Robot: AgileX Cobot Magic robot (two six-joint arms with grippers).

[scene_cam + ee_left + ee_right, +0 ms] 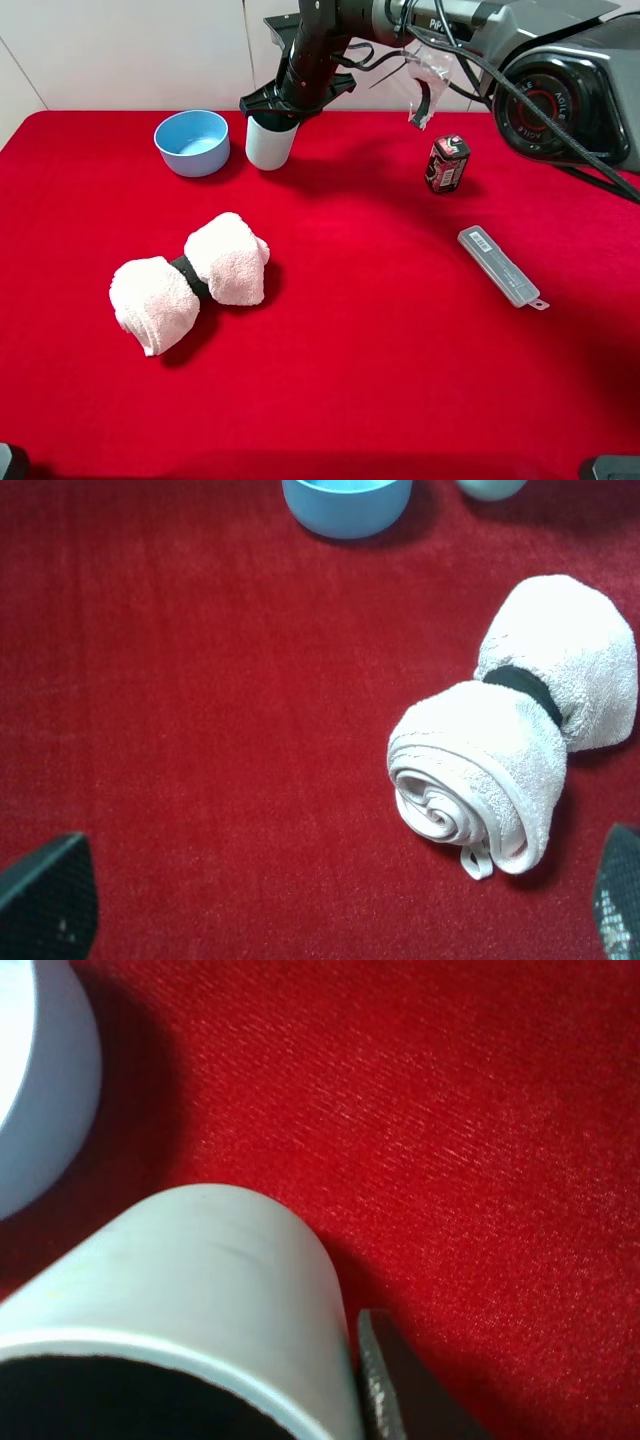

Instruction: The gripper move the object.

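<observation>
The pale teal tumbler (pixel 270 146) is held tilted by my right gripper at the back of the red cloth, just right of the blue bowl. It fills the lower part of the right wrist view (pixel 200 1280) and its base shows in the left wrist view (pixel 490 488). My right gripper (pixel 273 115) reaches across from the right and sits over the tumbler's rim. One of its fingers (pixel 385 1390) lies against the tumbler's outer wall; the other is hidden. My left gripper (pixel 330 910) is open and empty, well above the cloth near the towel roll.
A light-blue bowl (pixel 192 142) stands left of the tumbler. A rolled white towel with a black band (pixel 190 280) lies at front left. A small dark red box (pixel 447 163) and a clear plastic case (pixel 500 266) lie on the right.
</observation>
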